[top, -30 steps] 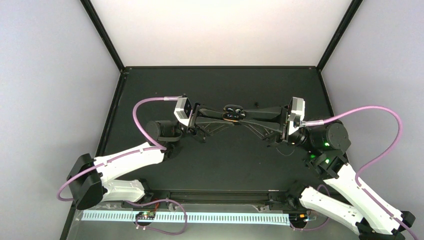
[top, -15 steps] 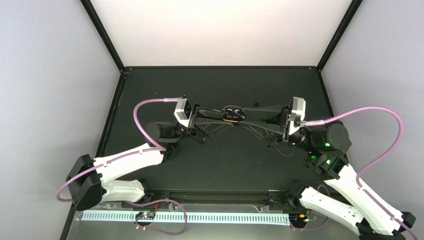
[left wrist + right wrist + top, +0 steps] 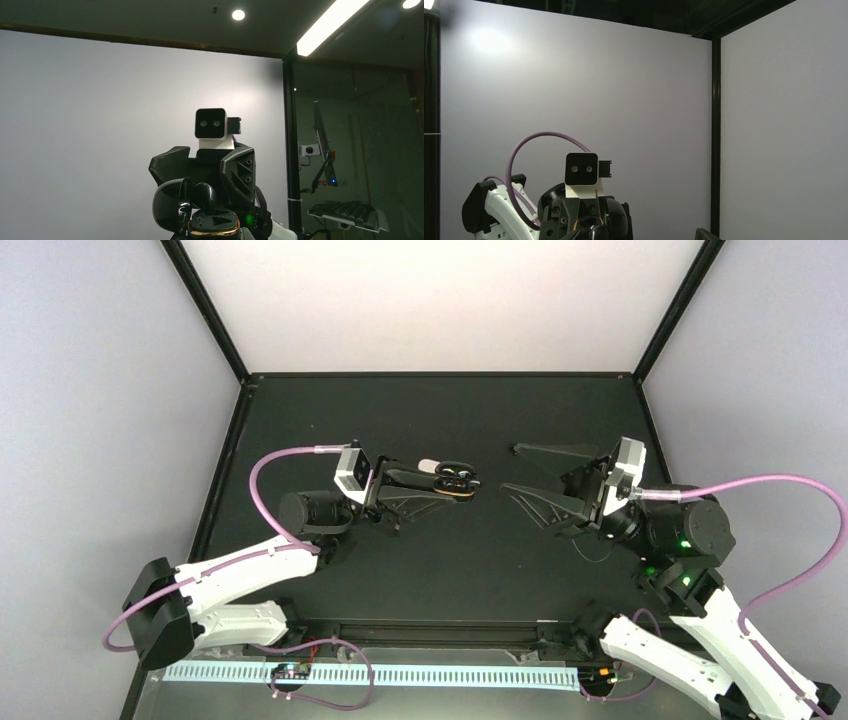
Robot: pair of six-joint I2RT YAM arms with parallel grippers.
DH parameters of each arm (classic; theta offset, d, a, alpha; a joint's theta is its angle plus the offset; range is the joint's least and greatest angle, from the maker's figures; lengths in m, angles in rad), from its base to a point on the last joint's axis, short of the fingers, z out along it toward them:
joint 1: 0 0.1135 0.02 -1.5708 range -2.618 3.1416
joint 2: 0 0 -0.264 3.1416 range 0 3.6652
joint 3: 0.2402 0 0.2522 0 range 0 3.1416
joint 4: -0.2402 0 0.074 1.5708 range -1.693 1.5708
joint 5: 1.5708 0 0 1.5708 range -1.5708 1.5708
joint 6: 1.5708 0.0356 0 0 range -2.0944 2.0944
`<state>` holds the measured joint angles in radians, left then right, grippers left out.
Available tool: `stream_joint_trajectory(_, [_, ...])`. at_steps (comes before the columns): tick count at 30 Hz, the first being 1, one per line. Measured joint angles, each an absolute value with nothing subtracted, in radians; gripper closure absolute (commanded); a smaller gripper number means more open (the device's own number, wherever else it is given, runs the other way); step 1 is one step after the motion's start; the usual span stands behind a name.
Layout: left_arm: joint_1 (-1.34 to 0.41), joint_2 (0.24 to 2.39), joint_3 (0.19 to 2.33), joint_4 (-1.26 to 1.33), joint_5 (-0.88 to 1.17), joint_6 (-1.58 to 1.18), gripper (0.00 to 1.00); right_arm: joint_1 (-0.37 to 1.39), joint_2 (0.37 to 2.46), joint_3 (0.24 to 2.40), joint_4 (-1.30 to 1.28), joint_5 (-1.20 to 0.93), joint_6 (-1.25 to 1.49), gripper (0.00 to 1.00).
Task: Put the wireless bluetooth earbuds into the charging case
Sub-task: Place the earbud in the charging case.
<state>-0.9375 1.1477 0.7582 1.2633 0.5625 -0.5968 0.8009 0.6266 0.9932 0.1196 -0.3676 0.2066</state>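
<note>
My left gripper (image 3: 452,483) reaches in from the left over the table (image 3: 420,560), its jaws pinched on the case (image 3: 462,476), which sits right at the fingertips with its dark inside facing up. My right gripper (image 3: 510,468) faces it from the right, jaws spread and empty, apart from the case.

Robot test cell, laboratory setting

You have a black table (image 3: 440,570) boxed in by pale panels (image 3: 100,390) on black framing, with a cabled left arm (image 3: 250,560) and right arm (image 3: 720,625) bolted at its near edge. Outside it are a ceiling strip light (image 3: 327,25), a glass partition (image 3: 360,125), a monitor arm (image 3: 318,125) and a keyboard (image 3: 345,212).
</note>
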Motion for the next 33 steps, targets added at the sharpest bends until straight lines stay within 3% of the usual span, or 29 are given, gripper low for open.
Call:
stream_joint_trajectory(12, [-0.937, 1.114, 0.745, 1.233, 0.577, -0.575, 0.98, 0.801, 0.678, 1.037, 0.004, -0.292, 0.209, 0.39])
stream_joint_trajectory(33, [-0.937, 1.11, 0.741, 1.203, 0.58, -0.557, 0.98, 0.801, 0.698, 1.038, -0.008, -0.351, 0.219, 0.39])
